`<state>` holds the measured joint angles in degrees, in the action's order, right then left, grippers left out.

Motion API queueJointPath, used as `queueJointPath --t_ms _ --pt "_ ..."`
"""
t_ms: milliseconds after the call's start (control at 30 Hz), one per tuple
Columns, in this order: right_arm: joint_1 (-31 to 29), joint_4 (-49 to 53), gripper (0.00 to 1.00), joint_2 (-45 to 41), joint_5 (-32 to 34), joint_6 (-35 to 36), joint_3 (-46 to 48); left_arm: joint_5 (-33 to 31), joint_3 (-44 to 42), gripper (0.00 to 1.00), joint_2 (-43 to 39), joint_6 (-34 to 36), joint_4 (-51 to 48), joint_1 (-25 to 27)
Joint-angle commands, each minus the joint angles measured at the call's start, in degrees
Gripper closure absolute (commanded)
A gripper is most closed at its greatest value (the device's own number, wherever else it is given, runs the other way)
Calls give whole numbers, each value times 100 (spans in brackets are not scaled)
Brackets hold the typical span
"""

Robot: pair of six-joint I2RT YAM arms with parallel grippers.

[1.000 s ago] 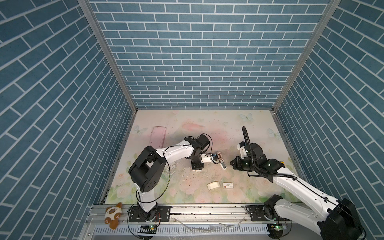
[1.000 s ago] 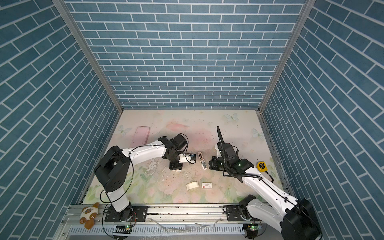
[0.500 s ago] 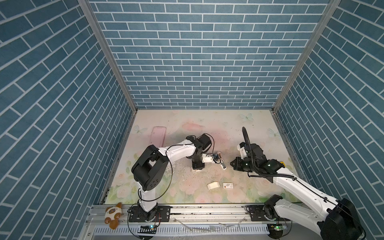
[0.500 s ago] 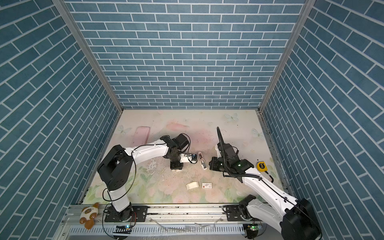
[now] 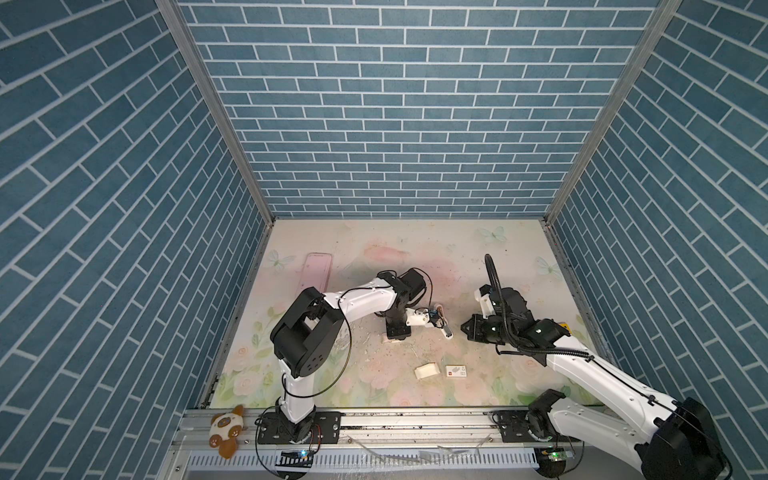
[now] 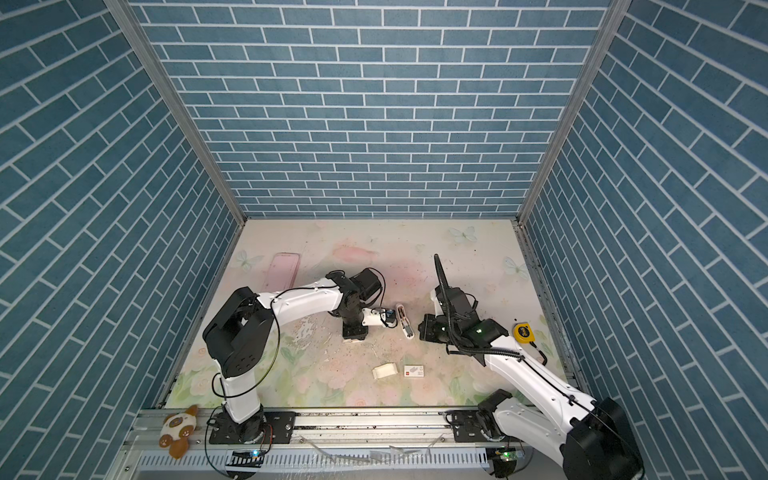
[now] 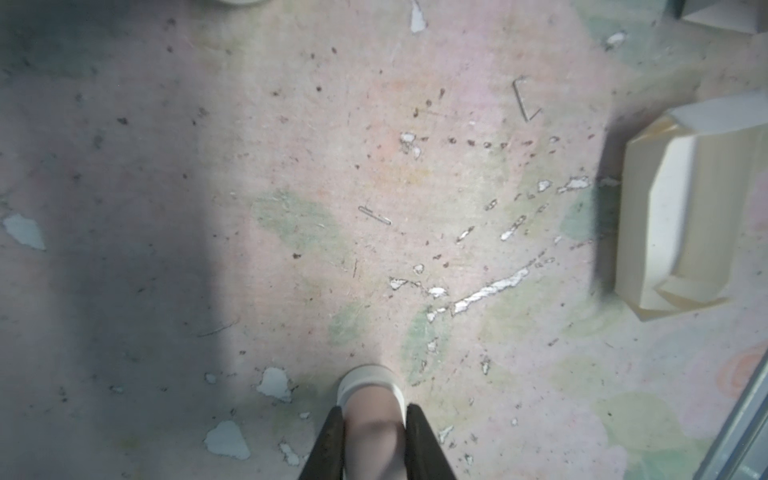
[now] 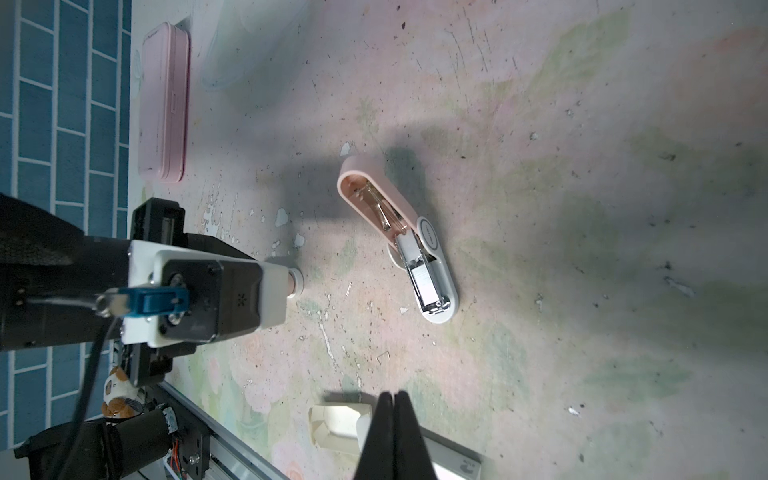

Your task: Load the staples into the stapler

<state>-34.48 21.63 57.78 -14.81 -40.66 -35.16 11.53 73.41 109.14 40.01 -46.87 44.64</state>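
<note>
The stapler (image 8: pixel 399 232) lies open on the mat, its pink lid flipped back and its white base showing a silvery magazine; both top views show it (image 5: pixel 442 322) (image 6: pixel 404 321). I cannot tell whether the magazine holds staples. Single loose staples (image 7: pixel 524 102) lie on the mat. The white cardboard tray (image 7: pixel 681 208) (image 5: pixel 427 370) looks empty, beside its red-marked sleeve (image 5: pixel 456 371). My left gripper (image 7: pixel 374 411) (image 5: pixel 395 336) points down, shut on a small pink piece with a white round end (image 7: pixel 370 386), left of the stapler. My right gripper (image 8: pixel 392 395) (image 5: pixel 463 328) is shut and empty, right of the stapler.
A pink case (image 5: pixel 318 272) (image 8: pixel 164 104) lies at the back left near the wall. A yellow tape measure (image 6: pixel 523 332) sits at the right edge behind my right arm. A plush toy (image 5: pixel 226 430) rests on the front rail. Paint chips dot the mat.
My left arm's elbow has shifted slightly to the right. Both grippers, the stapler and the tray stay where they were.
</note>
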Motion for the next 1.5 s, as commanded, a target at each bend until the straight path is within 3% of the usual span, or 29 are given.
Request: queueJointPath --t_ms 0,1033,1300,1467 --pt "22 39 95 -109 -13 -69 54 -300 -541 95 669 -1 -41 71" --pt "64 -80 94 74 53 -38 4 -494 -327 77 -587 -104 -208 71" --pt "60 -256 80 110 97 174 127 -445 -405 66 -658 -133 -121 71" --pt "63 -602 74 302 -75 351 191 -376 -384 54 -745 -140 -98 71"
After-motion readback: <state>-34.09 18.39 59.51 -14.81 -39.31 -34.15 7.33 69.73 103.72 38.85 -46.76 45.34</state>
